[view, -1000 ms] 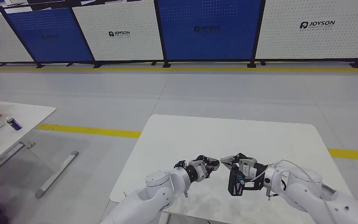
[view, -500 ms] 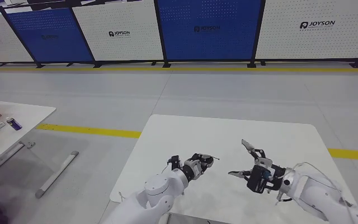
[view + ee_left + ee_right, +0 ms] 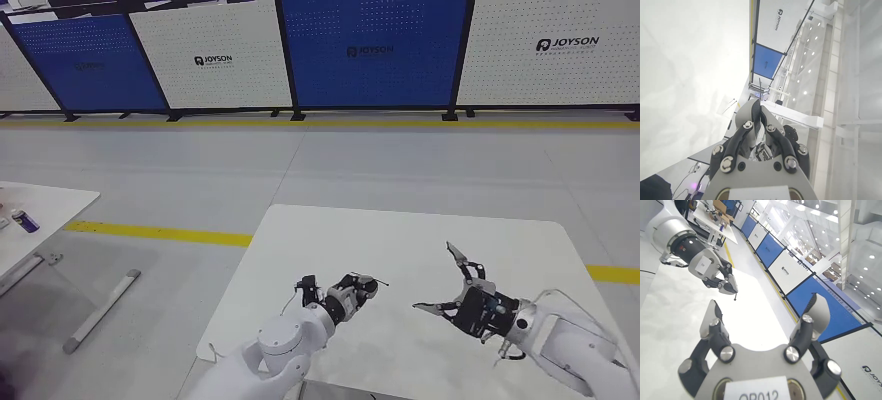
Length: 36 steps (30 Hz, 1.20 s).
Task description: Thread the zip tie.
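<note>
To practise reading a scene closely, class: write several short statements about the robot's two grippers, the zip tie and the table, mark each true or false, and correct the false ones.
1. The left gripper is shut on the zip tie, with a thin black end sticking out past its fingertips. True.
2. The right gripper is shut on the zip tie's free end. False: its jaws stand wide open and hold nothing.
3. The two grippers touch each other. False: they are apart, with a bare stretch of table showing between them.
4. Both grippers are over the white table. True.
</note>
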Available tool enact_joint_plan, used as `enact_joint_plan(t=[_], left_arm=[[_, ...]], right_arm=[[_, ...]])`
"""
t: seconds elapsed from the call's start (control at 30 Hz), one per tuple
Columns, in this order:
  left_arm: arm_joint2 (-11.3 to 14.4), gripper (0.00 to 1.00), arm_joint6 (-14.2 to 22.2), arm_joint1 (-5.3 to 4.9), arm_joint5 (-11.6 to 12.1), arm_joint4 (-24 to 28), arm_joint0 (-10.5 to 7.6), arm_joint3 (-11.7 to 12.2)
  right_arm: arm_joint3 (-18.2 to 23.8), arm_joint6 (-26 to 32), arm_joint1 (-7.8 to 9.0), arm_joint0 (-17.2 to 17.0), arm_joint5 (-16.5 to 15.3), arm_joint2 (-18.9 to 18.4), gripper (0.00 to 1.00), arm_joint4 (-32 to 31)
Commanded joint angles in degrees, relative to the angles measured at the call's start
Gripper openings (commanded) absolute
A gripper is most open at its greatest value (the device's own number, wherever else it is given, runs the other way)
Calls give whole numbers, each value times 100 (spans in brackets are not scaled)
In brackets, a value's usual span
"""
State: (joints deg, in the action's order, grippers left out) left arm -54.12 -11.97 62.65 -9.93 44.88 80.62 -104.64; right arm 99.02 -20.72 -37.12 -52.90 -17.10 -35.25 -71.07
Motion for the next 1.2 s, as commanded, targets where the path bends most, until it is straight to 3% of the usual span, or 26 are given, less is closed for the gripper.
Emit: enact_joint_plan(t=[0.0,0.13,0.27,0.4,0.97,1.17], left_arm=[[99,0,-161,17,288,-904,30,101],[200,0,-138,34,562,-1550,43,227],[200,0,197,7,643,-2063,137,168],[124,0,289,-14,639,-2260,288,2],[124,0,289,-14,639,-2260,288,2],[124,0,289,-14,639,-2260,288,2]], right_arm=[[-127,15,-12,-20,-238,-58,100,522],[-209,137,38,106,-238,231,100,1475],[-51,258,158,486,-238,966,100,2630],[154,1387,184,1203,-238,1812,100,4289],[156,1384,182,1190,-238,1807,100,4311],[238,1971,176,1190,-238,1719,100,5394]])
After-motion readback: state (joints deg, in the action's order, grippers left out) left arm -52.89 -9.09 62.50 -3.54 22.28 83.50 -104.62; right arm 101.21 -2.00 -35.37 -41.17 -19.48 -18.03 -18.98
